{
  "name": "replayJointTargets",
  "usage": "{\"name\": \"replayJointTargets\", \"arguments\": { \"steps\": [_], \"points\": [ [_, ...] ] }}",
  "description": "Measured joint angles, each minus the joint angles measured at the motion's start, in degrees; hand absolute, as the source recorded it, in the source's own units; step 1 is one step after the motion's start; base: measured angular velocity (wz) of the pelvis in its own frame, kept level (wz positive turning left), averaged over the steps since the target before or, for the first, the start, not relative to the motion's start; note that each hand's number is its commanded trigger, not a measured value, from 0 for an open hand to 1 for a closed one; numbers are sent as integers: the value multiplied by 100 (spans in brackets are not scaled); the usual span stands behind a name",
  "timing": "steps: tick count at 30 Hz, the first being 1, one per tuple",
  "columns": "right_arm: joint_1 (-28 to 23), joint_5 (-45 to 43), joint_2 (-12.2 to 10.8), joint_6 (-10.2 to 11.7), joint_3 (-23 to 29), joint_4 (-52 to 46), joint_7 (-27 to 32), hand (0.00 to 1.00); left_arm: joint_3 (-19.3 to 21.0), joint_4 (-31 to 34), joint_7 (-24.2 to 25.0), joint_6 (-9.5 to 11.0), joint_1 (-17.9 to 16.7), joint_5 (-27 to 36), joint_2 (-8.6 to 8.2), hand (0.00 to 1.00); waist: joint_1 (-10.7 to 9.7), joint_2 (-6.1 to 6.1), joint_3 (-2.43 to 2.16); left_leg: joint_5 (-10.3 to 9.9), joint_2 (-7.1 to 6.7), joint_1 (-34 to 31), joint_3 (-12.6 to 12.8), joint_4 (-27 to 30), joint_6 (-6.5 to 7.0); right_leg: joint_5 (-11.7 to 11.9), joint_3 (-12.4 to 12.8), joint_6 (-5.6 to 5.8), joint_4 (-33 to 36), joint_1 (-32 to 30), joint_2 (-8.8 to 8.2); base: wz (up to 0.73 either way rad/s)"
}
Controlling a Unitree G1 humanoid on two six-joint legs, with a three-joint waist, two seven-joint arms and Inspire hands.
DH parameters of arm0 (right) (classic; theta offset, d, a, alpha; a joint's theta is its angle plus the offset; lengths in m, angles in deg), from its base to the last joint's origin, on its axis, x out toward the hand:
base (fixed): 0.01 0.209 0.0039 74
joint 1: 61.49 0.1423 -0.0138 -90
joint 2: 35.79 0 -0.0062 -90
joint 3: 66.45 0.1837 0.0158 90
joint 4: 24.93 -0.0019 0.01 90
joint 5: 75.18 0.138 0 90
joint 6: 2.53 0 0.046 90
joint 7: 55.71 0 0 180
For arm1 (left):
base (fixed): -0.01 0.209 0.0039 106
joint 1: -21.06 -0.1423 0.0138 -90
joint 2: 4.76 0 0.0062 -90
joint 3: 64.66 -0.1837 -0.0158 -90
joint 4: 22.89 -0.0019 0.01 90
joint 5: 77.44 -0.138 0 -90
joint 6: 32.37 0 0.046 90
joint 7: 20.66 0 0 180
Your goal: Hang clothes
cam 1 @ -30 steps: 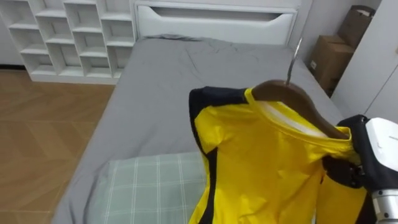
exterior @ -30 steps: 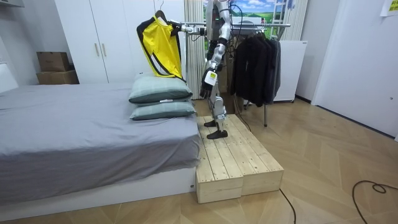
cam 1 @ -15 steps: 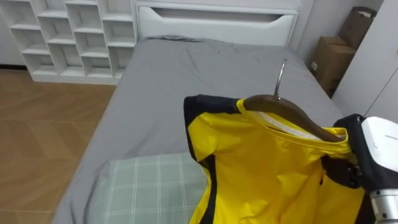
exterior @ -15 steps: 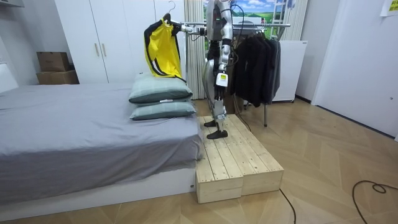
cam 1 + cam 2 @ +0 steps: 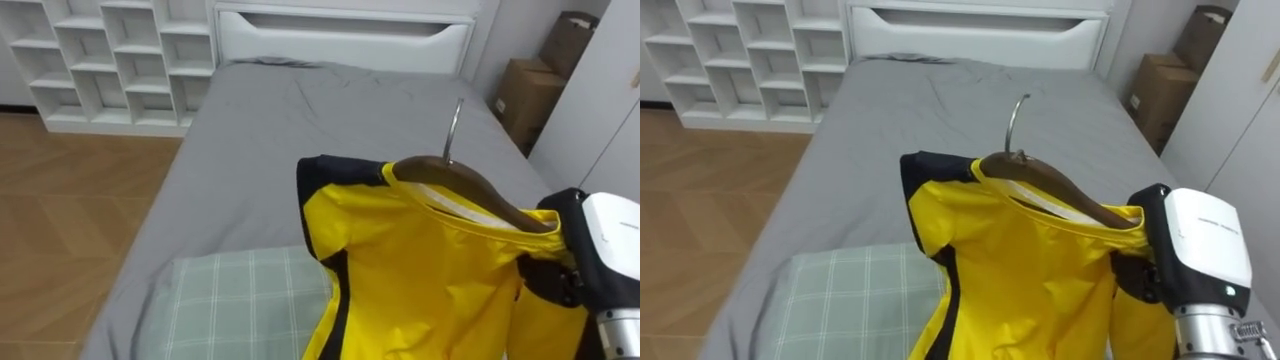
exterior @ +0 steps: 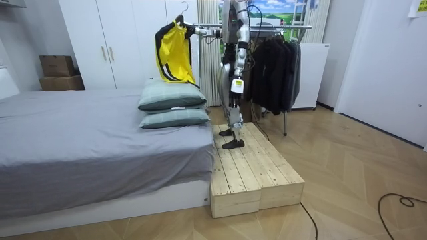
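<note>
Yellow shirt (image 5: 430, 280) w/ black trim hangs on wooden hanger (image 5: 468, 181), held up over checked pillow (image 5: 240, 300) — R hand (image 5: 600, 250) clamped on hanger's end thru the shoulder cloth. L hand (image 6: 234, 88) down at side, open. Beyond: grey bed (image 5: 270, 120), white shelves (image 5: 120, 60).

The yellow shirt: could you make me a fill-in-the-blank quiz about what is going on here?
The yellow shirt with black trim hangs on a brown ___ hanger.
The robot's ___ hand holds that hanger up.
Beneath the shirt lies a green checked pillow on the ___ bed.
Missing words: wooden; right; grey.
</note>
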Motion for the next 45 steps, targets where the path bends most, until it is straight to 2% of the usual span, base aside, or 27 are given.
{"name": "replayJointTargets", "arguments": {
  "steps": [3, 7, 9, 11, 12, 13, 14, 15, 17, 18, 20, 21, 23, 24, 25, 28, 31, 33, 35, 36, 37, 38, 39, 41, 42, 44, 45],
  "points": [
    [-133, -3, -22, -1, 1, -1, -43, 100, -12, -1, 3, -2, -5, -114, 0, 0, -12, 2, -1, -26, 14, -12, 152, 0, 18, 1, 92, 2, 8, -72, 4, -20],
    [-436, -7, -25, -14, 11, 0, -109, 100, -103, -1, 2, -72, -23, -565, 22, 0, -170, -19, -13, -67, 20, 4, 309, -1, 48, 21, 236, 34, 21, -172, 10, -20],
    [-503, 7, -32, -13, 13, 0, -140, 100, -165, 1, 7, -86, -2, -630, 38, 0, -189, -15, -12, -101, 73, -2, 519, 0, 49, 51, 420, 39, 86, -316, 49, -58],
    [-580, 11, -122, 3, 16, -1, -165, 100, -162, 4, 32, -90, 16, -691, 90, 0, -223, -6, -19, -183, 195, 38, 937, 22, 27, 143, 647, 19, 125, -481, 140, -90],
    [-585, -20, -144, 3, 16, 0, -171, 100, -161, -1, 32, -90, 25, -690, 104, 0, -232, -1, -12, -206, 220, 53, 1060, 46, 19, 150, 638, 11, 177, -530, 158, -111],
    [-574, -67, -152, 3, 15, -3, -173, 100, -165, -18, 31, -91, 60, -687, 109, 0, -216, 26, 0, -274, 275, 99, 1358, 74, 8, 163, 564, -10, 276, -645, 186, -130],
    [-579, -41, -165, 1, 13, -5, -173, 100, -163, -17, 24, -92, 107, -688, 108, 0, -160, 57, -3, -327, 340, 167, 1721, 79, -17, 208, 200, -65, 322, -748, 182, -147],
    [-577, -24, -173, 1, 7, -5, -174, 100, -166, -17, 16, -93, 135, -690, 108, 0, -109, 71, -1, -356, 375, 208, 1911, 81, -36, 245, -31, -97, 362, -804, 145, -163],
    [-550, -24, -238, 5, -4, -3, -223, 100, -176, -16, -39, -108, 216, -674, 143, 0, -6, 77, 3, -409, 476, 316, 2666, 129, -92, 405, -1149, -298, 399, -972, 91, -167],
    [-526, -25, -246, 5, -5, 5, -223, 100, -189, -16, -58, -126, 237, -650, 148, 0, -2, 96, 18, -448, 504, 331, 2826, 170, -103, 436, -1409, -349, 403, -993, 77, -140],
    [-510, -34, -263, -31, -18, 36, -224, 100, -289, -30, -151, -233, 350, -511, 136, 0, -14, 177, 81, -626, 587, 434, 3379, 189, -146, 458, -2202, -436, 531, -1034, 2, -120],
    [-513, -34, -275, -42, -41, 56, -224, 100, -287, -30, -163, -273, 353, -478, 136, 0, -18, 183, 81, -657, 607, 466, 3508, 199, -156, 425, -2289, -442, 646, -1076, -25, -99],
    [-548, -27, -344, -93, -93, 190, -233, 100, -285, -30, -234, -435, 368, -482, 122, 0, -22, 171, 73, -741, 611, 606, 3877, 262, -224, 63, -2405, -340, 1345, -1156, -381, -70],
    [-546, -27, -350, -100, -129, 190, -246, 100, -282, -23, -249, -464, 337, -483, 119, 0, -14, 142, 51, -757, 612, 610, 3937, 298, -246, 15, -2399, -321, 1406, -1160, -458, -54],
    [-538, -28, -353, -96, -214, 190, -284, 100, -268, -19, -266, -514, 309, -486, 121, 0, -29, 82, 41, -779, 641, 603, 4004, 383, -287, -2, -2400, -388, 1338, -1169, -426, -39],
    [-466, -26, -352, -79, -287, 189, -482, 100, -295, -29, -287, -558, 303, -481, 78, 0, -34, 107, 47, -787, 758, 592, 4024, 624, -361, 36, -2295, -457, 1145, -1152, -279, -25],
    [-298, 41, -360, -96, -550, 189, -667, 100, -375, -74, -382, -726, 290, -485, 132, 0, -52, 73, 43, -774, 919, 569, 4038, 1078, -401, -53, -2200, -524, 1158, -1144, -227, -26],
    [-208, 49, -368, -20, -640, 184, -769, 100, -412, -93, -397, -764, 265, -496, 190, 0, -64, 13, 33, -777, 1124, 427, 4029, 1688, -403, -153, -2132, -589, 1195, -1144, -224, -30],
    [-161, 49, -365, 1, -660, 125, -799, 100, -404, -132, -401, -844, 154, -545, 251, 0, -27, 13, 38, -764, 1501, 205, 3851, 2751, -399, -311, -1786, -650, 1335, -1154, -93, -49],
    [-150, 49, -365, 2, -665, 120, -799, 100, -402, -148, -403, -882, 118, -551, 272, 0, 3, 23, 41, -726, 1620, 146, 3772, 3039, -408, -338, -1692, -687, 1381, -1153, -40, -76],
    [-103, 33, -366, 2, -704, 122, -802, 100, -406, -153, -415, -930, -8, -552, 303, 0, 8, 40, 46, -578, 1804, 4, 3539, 3557, -357, -381, -1503, -751, 1436, -1137, 64, -89],
    [-52, 31, -367, 0, -726, 129, -801, 100, -406, -167, -466, -1009, -104, -549, 297, 0, 7, 22, 46, -341, 1887, -168, 3306, 3929, -297, -405, -1284, -806, 1479, -1088, 113, -89],
    [-28, 41, -360, -3, -726, 134, -801, 100, -415, -203, -497, -1041, -125, -549, 270, 0, 5, 2, 52, -314, 1870, -243, 3123, 4005, -283, -411, -1162, -828, 1487, -1069, 126, -93],
    [51, 183, -342, -27, -807, 136, -784, 100, -515, -240, -523, -1196, -135, -546, 189, 0, 38, -19, 74, -535, 1425, -547, 2230, 3554, -343, -352, -659, -850, 1433, -1092, 211, -104],
    [72, 226, -342, -27, -859, 136, -783, 100, -512, -239, -529, -1232, -136, -546, 163, 0, 46, -1, 71, -547, 1281, -636, 1989, 3371, -358, -331, -510, -841, 1398, -1106, 258, -140],
    [131, 257, -335, -28, -1137, 140, -782, 100, -497, -233, -548, -1389, -141, -549, 59, 0, 240, 33, 69, -538, 819, -918, 1051, 2444, -379, -162, 346, -851, 1267, -1214, 518, -180],
    [143, 257, -335, -26, -1219, 144, -782, 100, -458, -233, -545, -1419, -140, -547, 38, 0, 277, 52, 76, -533, 768, -973, 866, 2240, -385, -104, 537, -877, 1221, -1225, 590, -182]
  ]
}}
